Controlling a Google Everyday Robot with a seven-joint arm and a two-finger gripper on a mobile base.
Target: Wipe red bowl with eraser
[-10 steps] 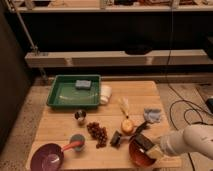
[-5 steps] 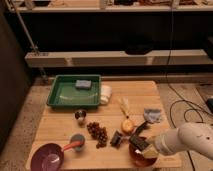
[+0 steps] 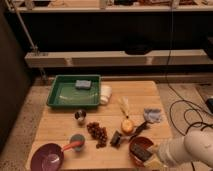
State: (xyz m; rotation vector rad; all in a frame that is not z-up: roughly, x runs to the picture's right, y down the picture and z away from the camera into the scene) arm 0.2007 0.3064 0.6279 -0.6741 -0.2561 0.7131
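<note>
Gripper near-right of table, jaws closed, appar. pinching eraser at its right end. Eraser is above red bowl, long axis far-left to near-right; bowl floor directly left of jaws.

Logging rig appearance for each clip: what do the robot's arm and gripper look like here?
The arm is a thick, rounded white shell with no visible cables or markings. Its gripper, at the eraser over the red bowl, looks pale too.
</note>
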